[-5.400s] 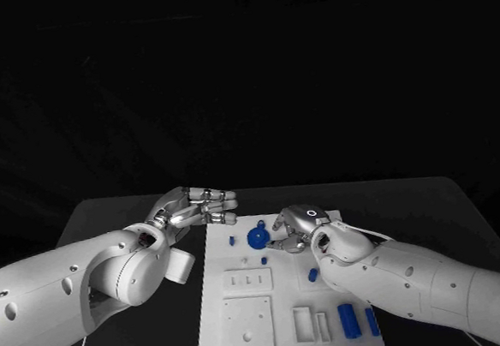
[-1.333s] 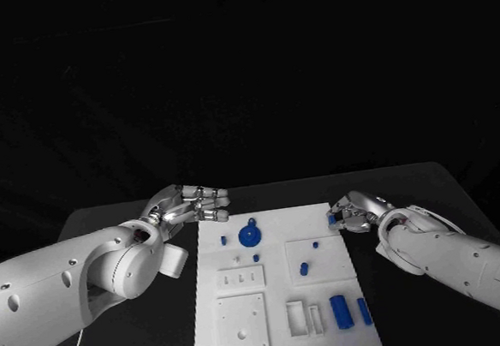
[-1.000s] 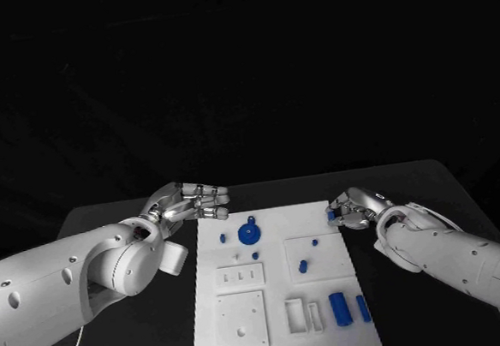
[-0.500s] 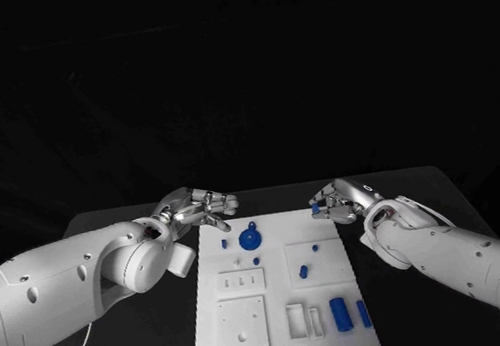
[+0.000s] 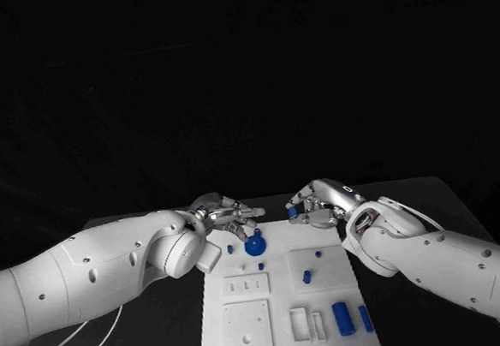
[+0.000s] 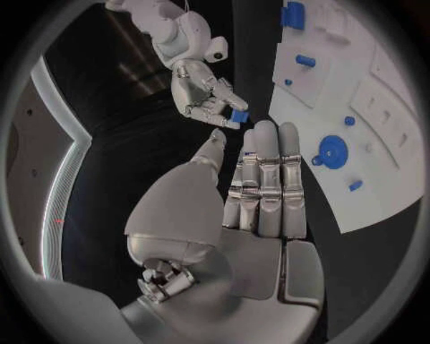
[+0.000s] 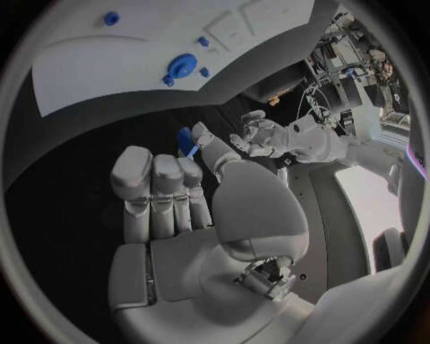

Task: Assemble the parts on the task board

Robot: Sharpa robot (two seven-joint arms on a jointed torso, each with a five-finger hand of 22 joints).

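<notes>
The white task board [image 5: 253, 328] lies in the middle of the table, with a round blue part [image 5: 256, 244] near its far end and several small blue parts on it, among them a long one [image 5: 342, 318]. Just beyond the board's far right corner, my right hand [image 5: 321, 204] pinches a small blue part [image 5: 292, 211] between thumb and finger; the right wrist view shows that part [image 7: 186, 140] at the fingertips. My left hand [image 5: 224, 212] hovers by the far left corner with fingers stretched out and nothing in it [image 6: 255, 186]. The two hands face each other, a short gap apart.
White raised blocks and slots [image 5: 247, 329] take up the near half of the board. Black table [image 5: 136, 343] spreads on both sides. In the left wrist view the board [image 6: 376, 93] lies past the fingertips, beside my right hand [image 6: 204, 92].
My right hand has carried the small blue part left, toward the board's far end. My left hand has moved right toward it and closed a little. The camera has shifted.
</notes>
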